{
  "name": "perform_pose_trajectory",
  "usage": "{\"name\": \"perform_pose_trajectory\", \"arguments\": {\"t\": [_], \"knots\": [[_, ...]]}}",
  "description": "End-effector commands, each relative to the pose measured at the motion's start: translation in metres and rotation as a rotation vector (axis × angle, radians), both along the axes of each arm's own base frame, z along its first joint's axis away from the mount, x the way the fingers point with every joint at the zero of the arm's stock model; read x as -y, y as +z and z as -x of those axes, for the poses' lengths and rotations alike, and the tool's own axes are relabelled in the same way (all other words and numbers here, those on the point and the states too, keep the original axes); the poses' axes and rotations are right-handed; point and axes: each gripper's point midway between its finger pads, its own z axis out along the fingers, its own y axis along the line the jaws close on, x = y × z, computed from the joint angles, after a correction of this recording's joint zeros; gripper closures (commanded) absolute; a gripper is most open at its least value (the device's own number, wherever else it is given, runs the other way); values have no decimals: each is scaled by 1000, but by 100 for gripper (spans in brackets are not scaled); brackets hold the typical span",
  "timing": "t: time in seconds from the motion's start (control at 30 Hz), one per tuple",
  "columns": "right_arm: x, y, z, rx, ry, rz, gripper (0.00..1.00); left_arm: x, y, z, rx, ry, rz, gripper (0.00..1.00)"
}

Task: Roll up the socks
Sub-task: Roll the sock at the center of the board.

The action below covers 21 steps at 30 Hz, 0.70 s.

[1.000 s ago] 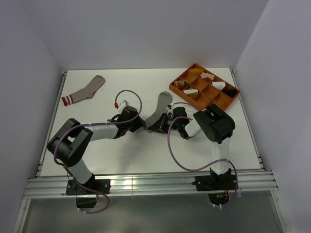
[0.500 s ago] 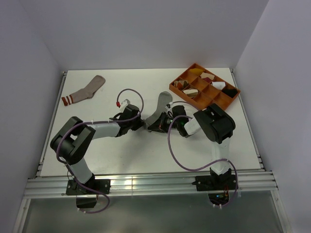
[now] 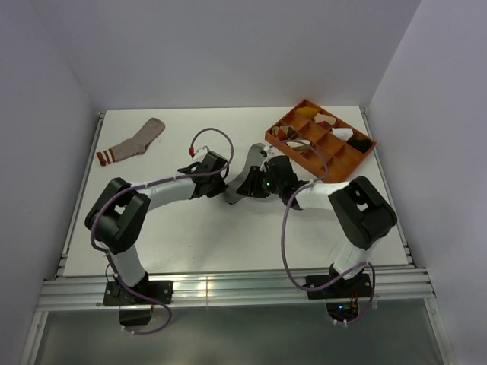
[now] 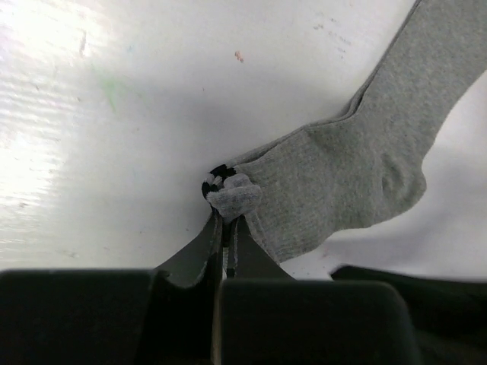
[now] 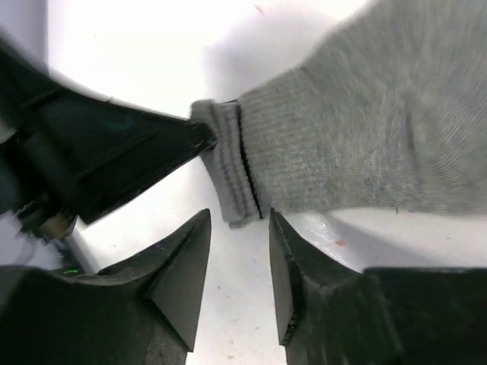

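Our right wrist has lifted; left gripper (image 4: 225,232) pinches the grey sock (image 4: 350,182) by its rolled cuff (image 4: 233,192), right gripper (image 5: 239,220) gapes beside it. If our pinch loosens, the roll springs open.

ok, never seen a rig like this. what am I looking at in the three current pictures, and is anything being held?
The machine is two robot arms, the left arm and the right arm, bolted at the near edge of a white table. Each ends in a two-finger gripper. The wide picture comes from a fixed camera above and behind them. The two close-ups come from a camera on each wrist, looking out past its own fingers.

On the table lie a grey sock, a pinkish-tan sock at far left, and an orange divided tray of small cloth bundles.

The left gripper is shut on the grey sock's striped cuff. The right gripper is open, pointing at that cuff and holding nothing.
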Motion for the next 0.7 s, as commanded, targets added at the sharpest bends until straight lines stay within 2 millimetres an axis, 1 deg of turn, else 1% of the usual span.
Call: {"name": "perform_pose_trajectory", "arguments": {"t": [0.0, 0.03, 0.07, 0.1, 0.13, 0.17, 0.23, 0.27, 0.33, 0.43, 0.47, 0.6, 0.67], "knots": [[-2, 27, -8, 262, 30, 173, 55, -18, -1, 2, -52, -42, -171, 100], [2, 31, -11, 327, 25, 230, 55, -22, -4, 6, -79, -50, -197, 100], [-1, 33, -8, 358, 37, 248, 55, -19, 1, 3, -77, -57, -198, 100], [-2, 35, -7, 391, 35, 271, 55, -20, -3, 4, -92, -70, -210, 100], [-10, 38, 2, 447, 63, 285, 55, -21, -3, 7, -105, -77, -222, 100], [-11, 39, 2, 480, 47, 301, 55, -19, -2, 6, -106, -83, -222, 100], [-17, 39, 10, 535, 50, 310, 55, -19, -6, 9, -125, -101, -231, 100], [-16, 38, 9, 558, 34, 324, 55, -18, -4, 7, -124, -106, -230, 100], [-17, 32, 10, 585, 38, 344, 54, -16, -8, 9, -143, -129, -233, 100], [-22, 29, 12, 642, 45, 374, 53, -13, -10, 10, -158, -149, -236, 100], [-26, 27, 17, 653, 56, 377, 52, -11, -8, 8, -157, -151, -233, 100], [-30, 22, 18, 703, 52, 401, 48, -9, -8, 8, -158, -169, -231, 100], [-33, 19, 17, 717, 62, 422, 47, -8, -8, 8, -159, -174, -228, 100]]}}
